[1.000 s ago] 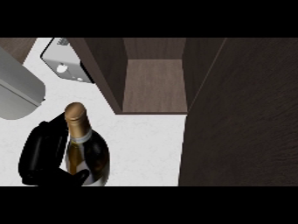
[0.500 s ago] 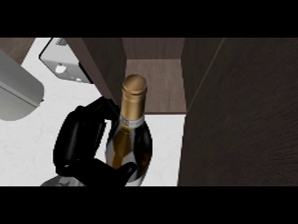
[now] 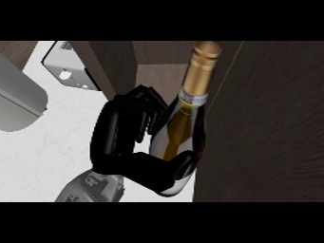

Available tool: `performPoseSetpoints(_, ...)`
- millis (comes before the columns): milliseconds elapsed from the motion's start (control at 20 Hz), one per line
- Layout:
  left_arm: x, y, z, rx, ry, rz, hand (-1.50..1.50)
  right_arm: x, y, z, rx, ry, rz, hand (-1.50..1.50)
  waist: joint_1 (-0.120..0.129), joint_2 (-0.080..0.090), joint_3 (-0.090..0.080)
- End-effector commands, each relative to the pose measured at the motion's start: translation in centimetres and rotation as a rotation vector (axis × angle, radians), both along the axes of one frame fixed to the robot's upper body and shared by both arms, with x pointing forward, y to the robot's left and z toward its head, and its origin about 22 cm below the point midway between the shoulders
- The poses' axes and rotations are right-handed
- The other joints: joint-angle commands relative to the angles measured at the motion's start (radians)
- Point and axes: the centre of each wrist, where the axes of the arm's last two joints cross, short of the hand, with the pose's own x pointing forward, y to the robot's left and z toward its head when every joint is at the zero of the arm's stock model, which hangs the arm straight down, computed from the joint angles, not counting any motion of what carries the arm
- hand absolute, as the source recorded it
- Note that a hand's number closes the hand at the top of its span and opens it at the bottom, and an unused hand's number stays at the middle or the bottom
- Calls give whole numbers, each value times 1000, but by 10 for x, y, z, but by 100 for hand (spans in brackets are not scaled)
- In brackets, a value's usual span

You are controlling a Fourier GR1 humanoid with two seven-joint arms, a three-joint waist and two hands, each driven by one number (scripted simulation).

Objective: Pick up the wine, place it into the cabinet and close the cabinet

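White counter (image 3: 31, 156) before open dark cabinet (image 3: 276, 133), left robot hand (image 3: 126, 137) curled round wine bottle (image 3: 185, 118) at its mouth

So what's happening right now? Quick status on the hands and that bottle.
Left hand curled round wine bottle, at the cabinet opening. Open door close beside the bottle. Right hand out of view.

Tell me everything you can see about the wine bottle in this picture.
The wine bottle is dark glass with a gold foil neck and cap and a pale band below the neck. It stands nearly upright, its top tilted slightly to the right, at the open front of the cabinet. The black left hand holds it, fingers and thumb curled round the lower body and hiding part of it. The bottle's right side lies close against the cabinet's dark panel; I cannot tell whether they touch.
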Motion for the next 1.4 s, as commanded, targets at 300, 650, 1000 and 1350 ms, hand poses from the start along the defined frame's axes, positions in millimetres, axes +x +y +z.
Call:
performPoseSetpoints(300, 13, -29, 8, 33, -5, 82, 150, -35, -12, 9, 26, -33, 56, -150, 0, -2, 0)
performPoseSetpoints(650, 30, -35, -14, 35, 1, 102, 150, -29, -11, 16, 15, -41, 54, -150, -2, 1, -1)
performPoseSetpoints(1000, 52, -34, -17, -41, 40, 133, 150, -29, -7, 6, 28, -34, 62, -150, -6, 1, 0)
performPoseSetpoints(1350, 27, -38, -72, 26, 40, 154, 150, -30, -4, 19, 27, -40, 60, -150, -5, 1, -1)
